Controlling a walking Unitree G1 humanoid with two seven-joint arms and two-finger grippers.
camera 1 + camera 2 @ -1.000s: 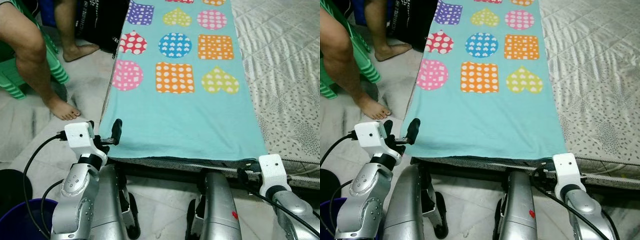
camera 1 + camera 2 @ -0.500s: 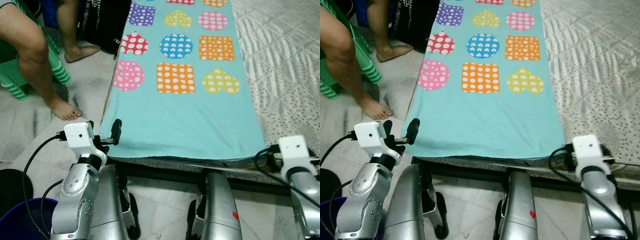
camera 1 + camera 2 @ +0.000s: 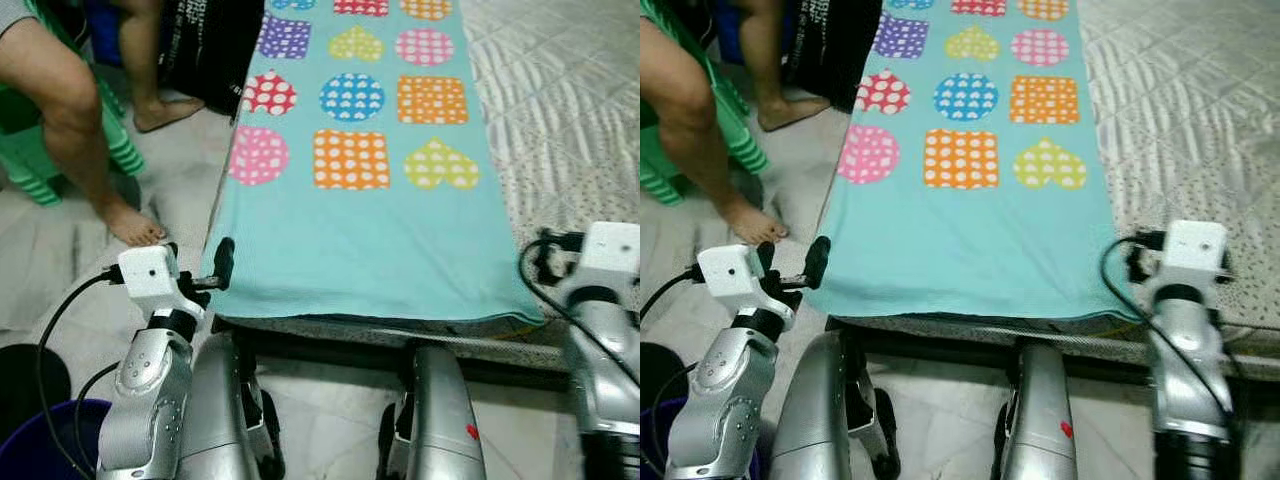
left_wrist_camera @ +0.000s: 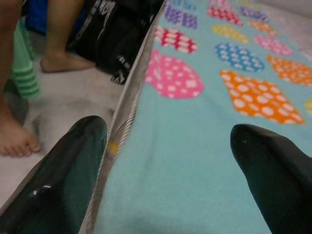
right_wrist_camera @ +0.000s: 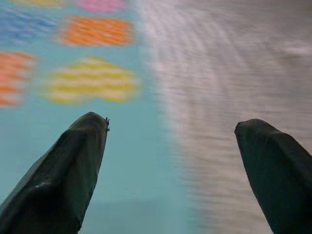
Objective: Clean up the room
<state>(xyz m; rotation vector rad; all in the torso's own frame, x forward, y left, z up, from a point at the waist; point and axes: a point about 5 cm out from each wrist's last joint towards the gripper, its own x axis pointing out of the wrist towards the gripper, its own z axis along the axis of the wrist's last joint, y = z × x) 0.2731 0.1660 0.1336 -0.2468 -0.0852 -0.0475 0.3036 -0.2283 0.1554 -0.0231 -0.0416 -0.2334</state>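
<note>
Towel (image 3: 370,230), turquoise with coloured hearts, circles and squares, lies spread flat along the left part of the bed, its near edge at the foot of the mattress (image 3: 570,120) and its left edge along the mattress side. It looks thin, soft and light; it should drape and fold with no stiffness, and it is likely to slide on the grey patterned sheet beneath when pulled. Best holds appear to be the two near corners, pinched through the hem so the cloth does not slip out. Left gripper (image 4: 168,146) sits at the near left corner, fingers spread wide, one finger outside the mattress edge and the other over the cloth, nothing held. Right gripper (image 5: 170,141) sits near the near right corner, fingers spread wide astride the towel's right edge, nothing held. A person's bare legs (image 3: 90,150) and a green stool (image 3: 25,150) stand to the left, well apart from the towel. A dark bag (image 3: 205,50) leans against the bed side.
</note>
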